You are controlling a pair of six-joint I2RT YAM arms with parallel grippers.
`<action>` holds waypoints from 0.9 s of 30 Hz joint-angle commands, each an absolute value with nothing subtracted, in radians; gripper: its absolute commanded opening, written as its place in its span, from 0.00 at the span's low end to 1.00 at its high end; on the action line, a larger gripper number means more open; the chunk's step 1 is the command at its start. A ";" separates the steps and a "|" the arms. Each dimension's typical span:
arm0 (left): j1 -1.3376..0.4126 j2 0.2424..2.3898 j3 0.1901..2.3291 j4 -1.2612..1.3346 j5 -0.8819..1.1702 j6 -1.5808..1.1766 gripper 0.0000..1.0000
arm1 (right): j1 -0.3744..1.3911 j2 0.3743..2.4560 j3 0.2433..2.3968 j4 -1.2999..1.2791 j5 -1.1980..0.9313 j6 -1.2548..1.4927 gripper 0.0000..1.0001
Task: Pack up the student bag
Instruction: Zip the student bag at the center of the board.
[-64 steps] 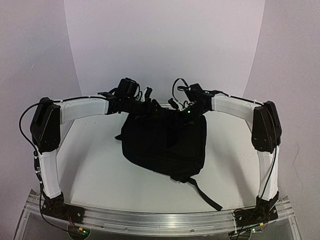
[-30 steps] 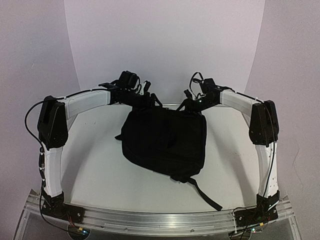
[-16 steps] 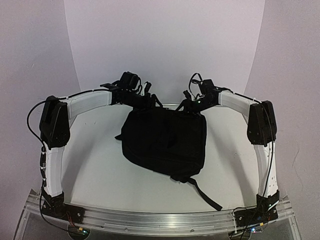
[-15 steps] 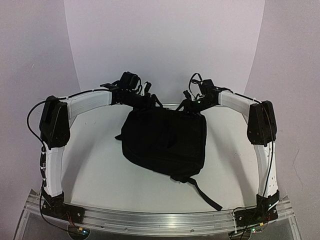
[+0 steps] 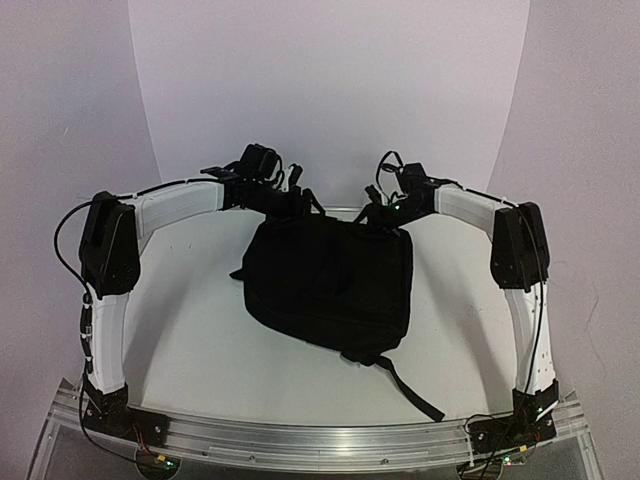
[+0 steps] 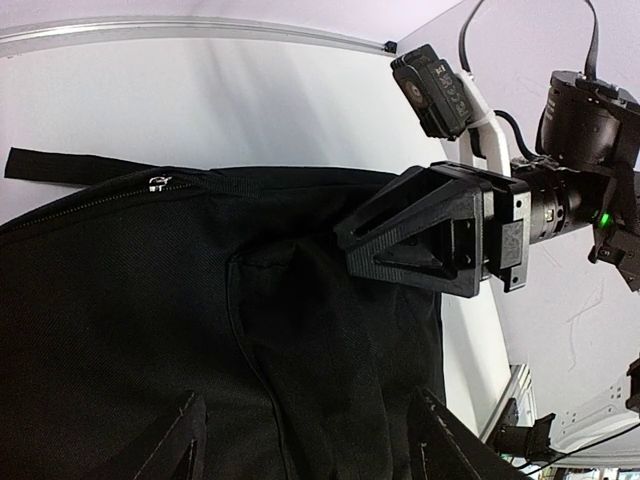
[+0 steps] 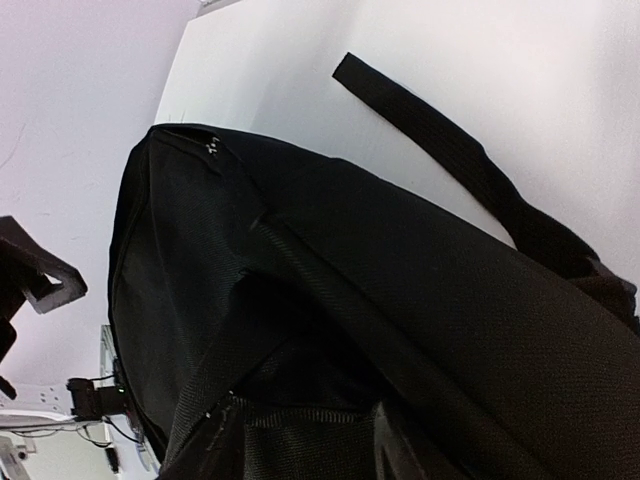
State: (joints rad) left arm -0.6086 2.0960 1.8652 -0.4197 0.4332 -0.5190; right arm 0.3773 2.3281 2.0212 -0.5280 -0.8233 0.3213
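Observation:
The student bag, a large black fabric backpack, lies flat mid-table with one webbing strap trailing toward the near edge. My left gripper hovers at the bag's far top edge. In the left wrist view it is open, fingers wide apart over the bag's fabric and holding nothing. My right gripper is at the top right corner. In the right wrist view it is closing on a ribbed webbing band of the bag. A zipper pull shows on the top seam.
The white table curves up into a white backdrop behind the bag. A loose strap end lies flat on the table. In the left wrist view, the right gripper's black finger crosses close over the bag's edge.
Two seconds ago both grippers were further in over the bag's top; they have since drawn back toward the far edge, leaving the bag as it was. In the last second the right gripper moved a little, closing.

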 commanded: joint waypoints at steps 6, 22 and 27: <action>-0.604 2.102 1.901 -0.384 0.430 -0.503 0.69 | 0.386 2.307 2.085 -0.497 -1.003 0.326 0.27; -0.592 2.079 1.874 -0.388 0.436 -0.494 0.69 | 0.333 2.140 1.995 -0.600 -0.952 0.152 0.00; -0.589 2.087 1.884 -0.395 0.445 -0.485 0.69 | 0.331 2.136 1.975 -0.639 -0.930 0.135 0.00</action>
